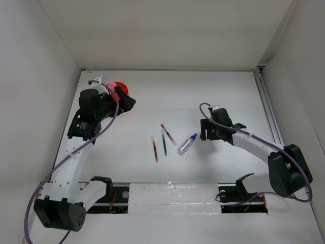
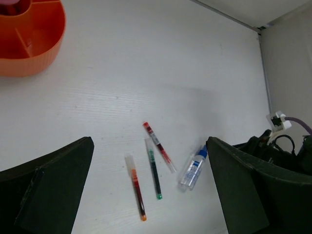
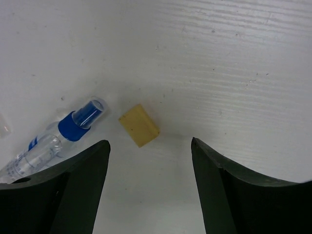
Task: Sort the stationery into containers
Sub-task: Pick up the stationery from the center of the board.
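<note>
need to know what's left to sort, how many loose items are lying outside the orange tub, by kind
red pens: 2
green pen: 1
blue-capped bottle: 1
tan cube: 1
total: 5

The left arm [image 1: 76, 152] rises from its base along the left side, bent at the elbow, with the wrist angled inward at the far end; the left gripper [image 1: 126, 100] has its jaws spread wide and holds nothing; the right arm [image 1: 254, 145] doubles back from its base and stretches low toward the middle; the right gripper [image 3: 149, 145] points downward, jaws parted, its dark fingers [image 3: 73, 185] gripping nothing.
</note>
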You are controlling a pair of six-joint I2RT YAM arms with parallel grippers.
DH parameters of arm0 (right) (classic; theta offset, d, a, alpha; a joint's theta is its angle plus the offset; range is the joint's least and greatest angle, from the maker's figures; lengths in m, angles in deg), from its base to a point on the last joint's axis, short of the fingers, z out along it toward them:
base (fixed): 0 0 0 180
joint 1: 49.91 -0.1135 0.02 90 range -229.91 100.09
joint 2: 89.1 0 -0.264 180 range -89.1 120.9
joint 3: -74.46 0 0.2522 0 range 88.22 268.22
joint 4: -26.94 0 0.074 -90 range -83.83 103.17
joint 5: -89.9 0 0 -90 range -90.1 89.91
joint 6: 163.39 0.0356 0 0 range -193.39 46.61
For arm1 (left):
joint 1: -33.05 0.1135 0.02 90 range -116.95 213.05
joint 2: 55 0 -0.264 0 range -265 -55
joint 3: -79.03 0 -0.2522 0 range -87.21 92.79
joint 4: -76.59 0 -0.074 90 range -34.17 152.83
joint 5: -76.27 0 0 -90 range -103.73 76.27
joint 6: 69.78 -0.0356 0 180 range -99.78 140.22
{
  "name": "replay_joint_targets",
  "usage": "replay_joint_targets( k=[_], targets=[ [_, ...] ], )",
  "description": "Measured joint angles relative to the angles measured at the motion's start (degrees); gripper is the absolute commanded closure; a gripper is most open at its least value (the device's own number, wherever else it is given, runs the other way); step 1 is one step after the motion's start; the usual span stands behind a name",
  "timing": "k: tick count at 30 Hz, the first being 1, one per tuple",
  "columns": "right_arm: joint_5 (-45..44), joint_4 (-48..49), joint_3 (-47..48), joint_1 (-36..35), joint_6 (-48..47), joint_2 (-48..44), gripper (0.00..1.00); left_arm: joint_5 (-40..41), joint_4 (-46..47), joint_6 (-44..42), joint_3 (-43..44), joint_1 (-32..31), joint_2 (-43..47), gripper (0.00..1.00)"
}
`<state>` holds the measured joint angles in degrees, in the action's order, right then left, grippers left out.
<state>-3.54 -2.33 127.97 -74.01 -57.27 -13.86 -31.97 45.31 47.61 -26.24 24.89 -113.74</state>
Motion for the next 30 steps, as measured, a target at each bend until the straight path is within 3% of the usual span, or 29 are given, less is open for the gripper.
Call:
replay_joint_targets(
  k=[4,9,25,30],
  targets=[
    [-0.74,-1.09,0.81,-0.35,-0.26,3.34,0.33,5.11,-1.11,-0.57,-5.90,-0.02,5.01,0.00],
    [-2.23,-2.29,3.28,-1.68,-0.79,7.02,0.33,8.96,-2.47,-1.53,-6.97,0.02,6.01,0.00],
    [-4.94,-5.09,7.32,-3.87,-2.43,12.59,0.34,10.16,-2.47,-2.45,-6.97,0.02,6.10,0.00],
    [-4.44,-6.01,8.00,-4.57,-2.49,13.20,0.48,10.10,-2.47,-2.71,-6.97,0.02,6.27,0.00]
  ],
)
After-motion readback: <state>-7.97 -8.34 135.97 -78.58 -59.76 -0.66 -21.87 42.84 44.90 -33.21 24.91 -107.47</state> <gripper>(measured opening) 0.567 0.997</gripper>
